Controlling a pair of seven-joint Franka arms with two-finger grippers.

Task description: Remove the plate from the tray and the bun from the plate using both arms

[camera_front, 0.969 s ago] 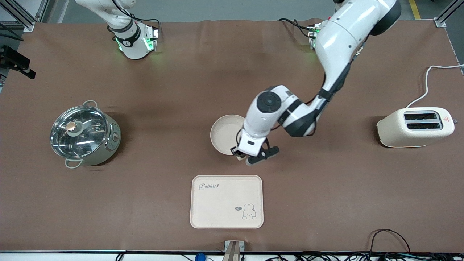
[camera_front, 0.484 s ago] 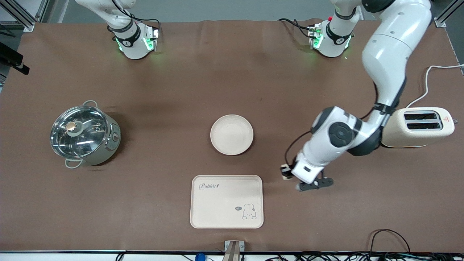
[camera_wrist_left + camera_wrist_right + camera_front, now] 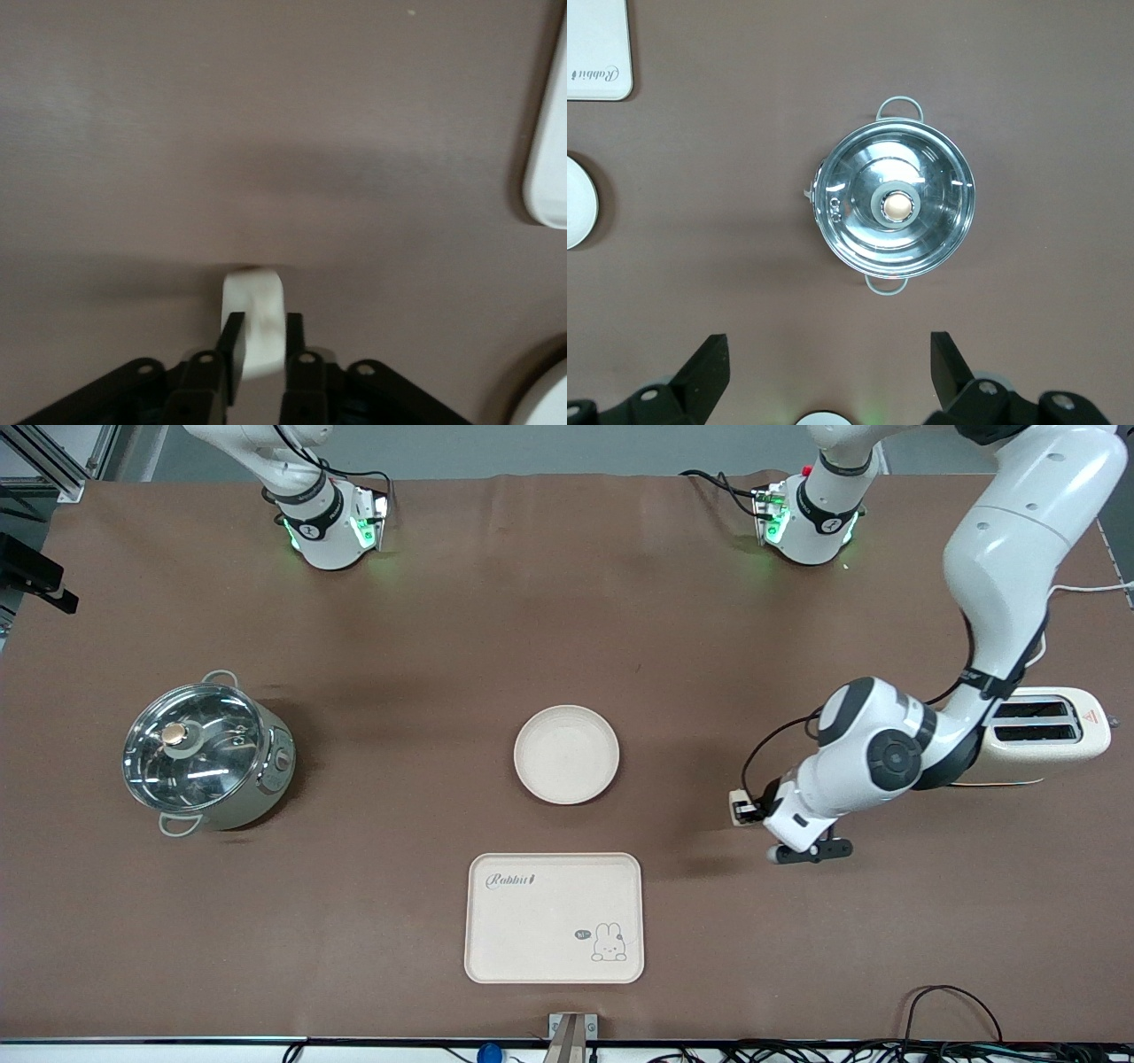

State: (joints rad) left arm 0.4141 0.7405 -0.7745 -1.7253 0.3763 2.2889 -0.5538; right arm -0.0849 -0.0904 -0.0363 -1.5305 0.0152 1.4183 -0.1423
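Round shallow cream-white plate (image 3: pixel 567 755) at mid-frame on brown table (image 3: pixel 443 646), apart from rectangular cream rabbit tray (image 3: pixel 554 918) at lower middle. Left gripper (image 3: pixel 808 851) low over bare table between plate and cream toaster (image 3: pixel 1054 731); small cream-white piece between its fingers, clenched or released, cannot tell. Right gripper (image 3: pixel 824 372) spread wide, grasping nothing, waiting high over lidded steel pot (image 3: pixel 897 205)
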